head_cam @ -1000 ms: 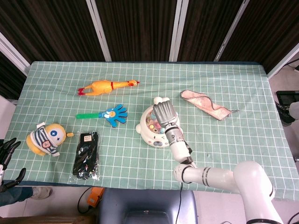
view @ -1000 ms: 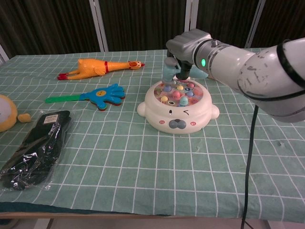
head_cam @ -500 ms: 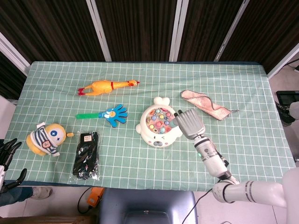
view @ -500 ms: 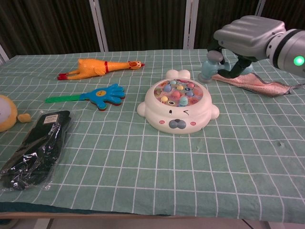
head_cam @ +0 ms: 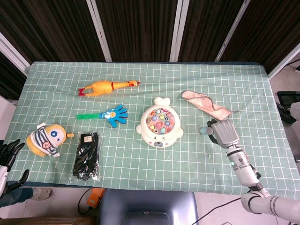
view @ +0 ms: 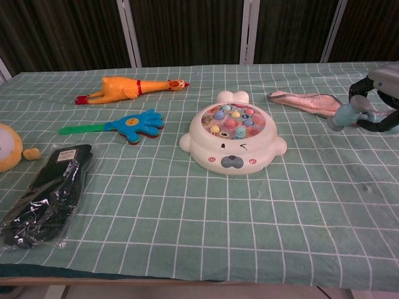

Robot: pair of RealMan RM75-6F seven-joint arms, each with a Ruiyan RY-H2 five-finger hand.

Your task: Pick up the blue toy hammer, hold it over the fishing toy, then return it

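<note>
Checked cloth (head_cam: 140, 159); round-headed plastic hammer (view: 343, 116) in right hand (head_cam: 224, 133)

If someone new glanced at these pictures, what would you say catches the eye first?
Probably the white fishing toy with its colourful fish, sitting mid-table. Next, the right hand to its right, gripping the blue toy hammer just in front of the pink cloth. On the left side lie a yellow rubber chicken and a blue hand clapper.
</note>
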